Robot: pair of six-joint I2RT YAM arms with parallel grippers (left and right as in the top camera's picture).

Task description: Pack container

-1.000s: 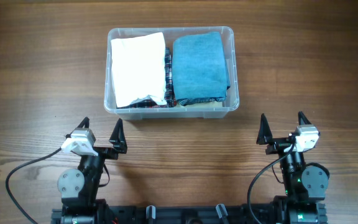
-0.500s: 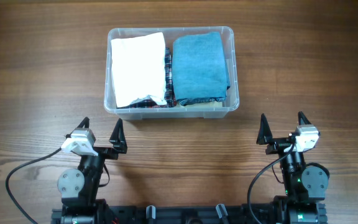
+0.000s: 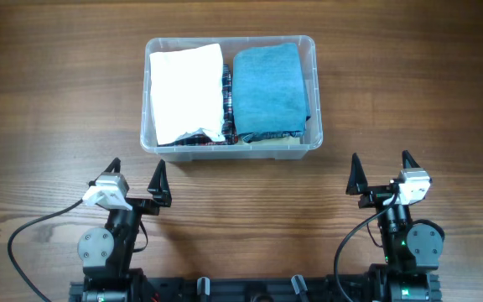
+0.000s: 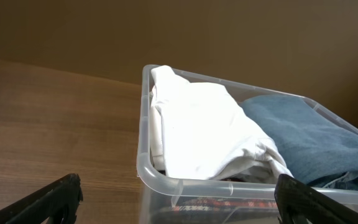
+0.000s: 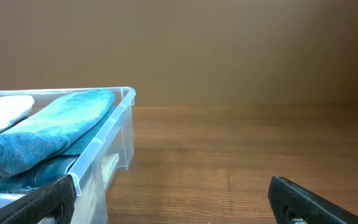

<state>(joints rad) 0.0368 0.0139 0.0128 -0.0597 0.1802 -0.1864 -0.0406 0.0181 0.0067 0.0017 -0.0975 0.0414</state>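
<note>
The clear plastic container (image 3: 313,92) stands at the middle back of the wooden table. It holds a folded white cloth (image 3: 187,81) on the left, a folded blue cloth (image 3: 267,88) on the right and a plaid cloth (image 3: 227,101) beneath them. My left gripper (image 3: 136,178) is open and empty, near the table's front edge, in front of the container's left corner. My right gripper (image 3: 381,170) is open and empty, front right of the container. The left wrist view shows the container's near rim (image 4: 166,180) with the white cloth (image 4: 197,134). The right wrist view shows its right wall (image 5: 114,146).
A black cable (image 3: 32,231) loops at the front left by the left arm's base. Another cable (image 3: 346,243) curves by the right arm's base. Bare wooden tabletop (image 3: 426,92) lies on all sides of the container.
</note>
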